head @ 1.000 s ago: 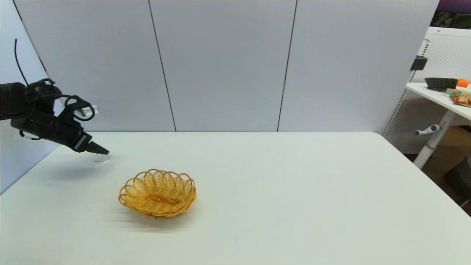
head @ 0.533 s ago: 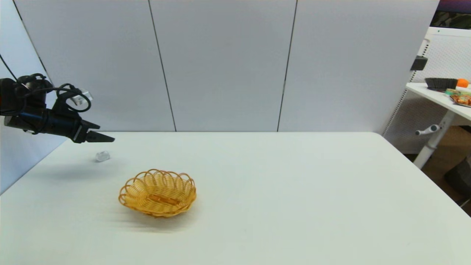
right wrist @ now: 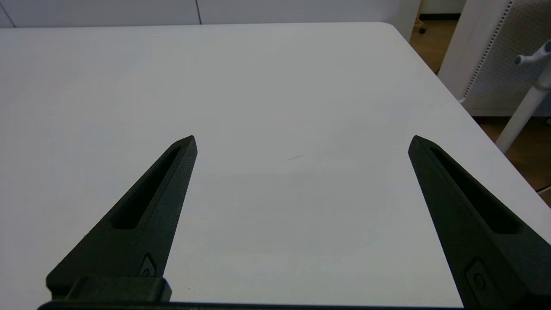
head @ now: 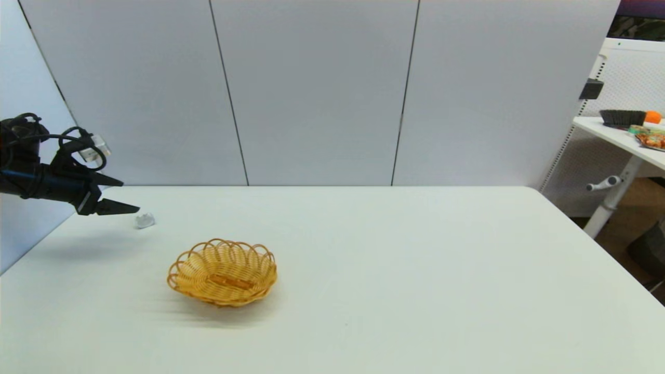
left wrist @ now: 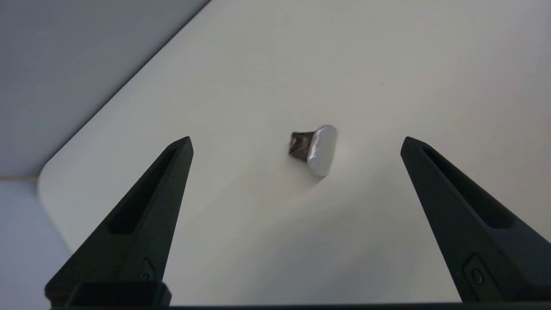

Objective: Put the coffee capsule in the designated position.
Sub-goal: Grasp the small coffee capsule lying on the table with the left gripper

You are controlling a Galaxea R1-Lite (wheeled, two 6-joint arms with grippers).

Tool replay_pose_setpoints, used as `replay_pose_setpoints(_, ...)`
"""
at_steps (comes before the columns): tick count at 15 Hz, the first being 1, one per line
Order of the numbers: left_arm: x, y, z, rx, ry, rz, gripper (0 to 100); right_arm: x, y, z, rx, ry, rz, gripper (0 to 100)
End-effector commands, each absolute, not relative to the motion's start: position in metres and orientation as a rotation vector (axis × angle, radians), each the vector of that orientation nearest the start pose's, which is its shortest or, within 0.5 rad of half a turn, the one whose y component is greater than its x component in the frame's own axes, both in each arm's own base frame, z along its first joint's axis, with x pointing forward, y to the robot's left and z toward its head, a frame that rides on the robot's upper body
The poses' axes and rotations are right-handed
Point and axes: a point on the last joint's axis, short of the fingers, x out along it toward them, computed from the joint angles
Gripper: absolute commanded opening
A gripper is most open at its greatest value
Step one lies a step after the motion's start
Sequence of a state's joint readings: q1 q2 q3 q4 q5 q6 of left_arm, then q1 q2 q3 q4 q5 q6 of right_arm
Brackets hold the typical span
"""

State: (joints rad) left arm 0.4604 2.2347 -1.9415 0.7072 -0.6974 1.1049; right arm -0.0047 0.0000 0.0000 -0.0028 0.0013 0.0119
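The coffee capsule (head: 145, 220) is a tiny silver piece lying on its side on the white table (head: 395, 270), near the far left corner. In the left wrist view the coffee capsule (left wrist: 316, 148) shows its flat shiny face and a darker body. My left gripper (head: 130, 196) hovers open just left of it and slightly above, not touching it. Seen from the wrist, the left gripper (left wrist: 297, 140) has its fingers spread wide with the capsule ahead between them. My right gripper (right wrist: 302, 137) is open over bare table and is out of the head view.
A wicker basket (head: 222, 271) with nothing in it stands on the table in front of and to the right of the capsule. Grey wall panels (head: 311, 93) close off the back. A side table (head: 623, 137) with clutter stands far right.
The left gripper has lifted off the capsule, its fingers still open. The capsule stays on the table where it was.
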Motion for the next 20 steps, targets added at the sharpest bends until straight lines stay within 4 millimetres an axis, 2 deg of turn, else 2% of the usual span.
replay_pose_setpoints(1, 0.389, 0.177, 0.148, 0.436, 0.649, -0.667, 100, -0.023, 0.000, 0.076, 0.012, -0.002, -0.003, 100)
replay_pose_setpoints(8, 0.403, 0.183, 0.123, 0.420, 0.627, -0.686, 100, -0.023, 0.000, 0.076, 0.012, -0.003, -0.003, 100)
replay_pose_setpoints(13, 0.407, 0.184, 0.113, 0.397, 0.594, -0.715, 100, -0.023, 0.000, 0.076, 0.012, -0.003, -0.003, 100)
replay_pose_setpoints(20, 0.407, 0.185, 0.112, 0.396, 0.594, -0.717, 100, -0.023, 0.000, 0.076, 0.012, -0.003, -0.003, 100)
